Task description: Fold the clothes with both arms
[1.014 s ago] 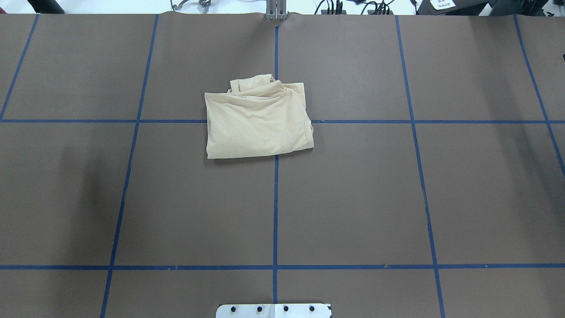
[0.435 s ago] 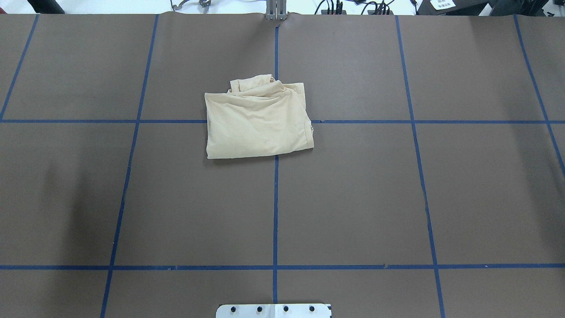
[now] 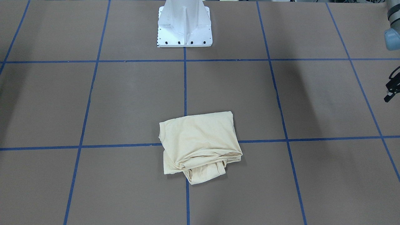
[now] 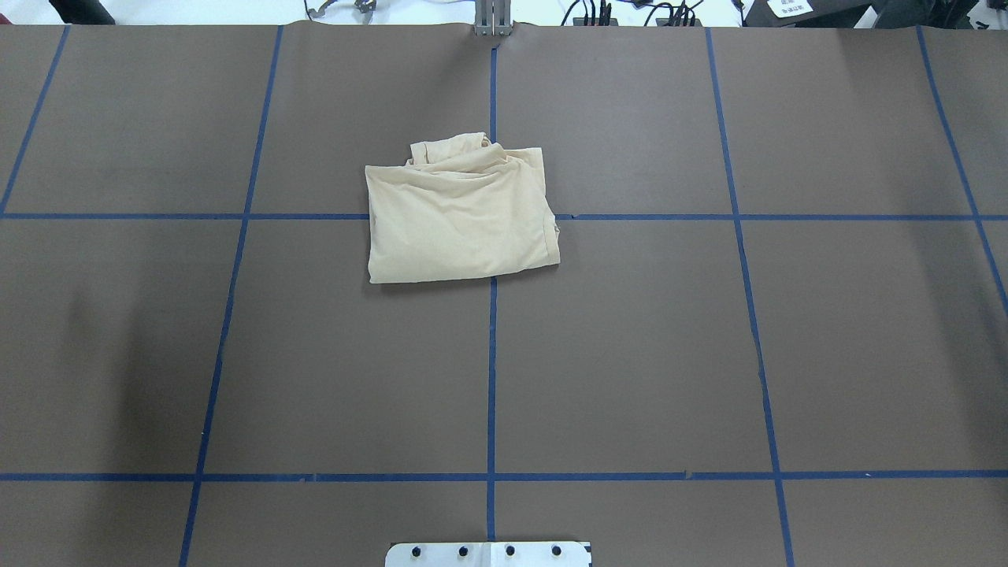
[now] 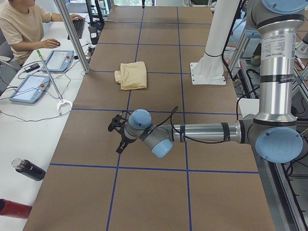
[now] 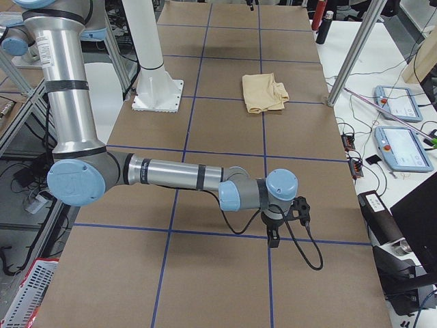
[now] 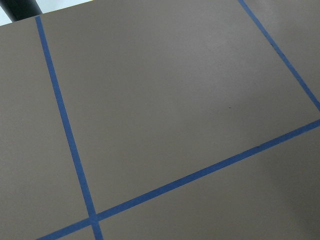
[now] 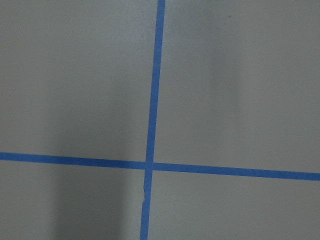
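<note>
The clothes, one pale cream-yellow shirt [image 4: 461, 220], lie folded into a rough rectangle near the table's middle, with bunched folds on the far side [image 3: 204, 170]. No print or tag shows. The shirt is also seen in the side views [image 5: 132, 75] [image 6: 265, 92]. Neither arm touches it. My left arm reaches low over the table's left end, far from the shirt; its gripper [image 5: 119, 139] shows in the left view, but I cannot tell its state. My right gripper [image 6: 274, 232] hangs over the right end, seen only from the side, state unclear. Both wrist views show mostly brown table and blue tape.
The white pedestal base [image 3: 184, 25] stands at the robot's side of the table. A person [image 5: 19, 24] sits at a side desk with control tablets [image 5: 29, 89] and a black bottle [image 5: 29, 169]. A metal pole [image 5: 72, 33] stands at the table's far edge.
The shirt has not moved. A soft shadow on the table's left part has slid further left in the overhead view.
</note>
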Robot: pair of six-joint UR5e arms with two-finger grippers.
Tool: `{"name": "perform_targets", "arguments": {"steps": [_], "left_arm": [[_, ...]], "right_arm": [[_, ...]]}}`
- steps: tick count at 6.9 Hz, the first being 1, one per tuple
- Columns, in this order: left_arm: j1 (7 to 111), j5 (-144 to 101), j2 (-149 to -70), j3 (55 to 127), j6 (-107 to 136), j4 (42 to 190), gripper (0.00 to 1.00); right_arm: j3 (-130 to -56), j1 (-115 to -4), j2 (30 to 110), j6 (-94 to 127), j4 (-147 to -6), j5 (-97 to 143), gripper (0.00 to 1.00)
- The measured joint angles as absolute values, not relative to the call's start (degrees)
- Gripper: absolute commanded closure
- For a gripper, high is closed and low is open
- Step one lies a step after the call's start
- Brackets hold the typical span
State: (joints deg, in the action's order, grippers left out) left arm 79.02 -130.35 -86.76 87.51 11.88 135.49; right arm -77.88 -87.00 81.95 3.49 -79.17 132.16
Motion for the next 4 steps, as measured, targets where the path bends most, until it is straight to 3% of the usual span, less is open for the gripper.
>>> {"name": "perform_targets", "arguments": {"steps": [4], "left_arm": [[82.74,-135.96,-89.16,90.65,9.39,117.78,0.00]], "right_arm": [[-78.35,-84.95,81.72,3.74,-82.52,132.00,0.00]]}}
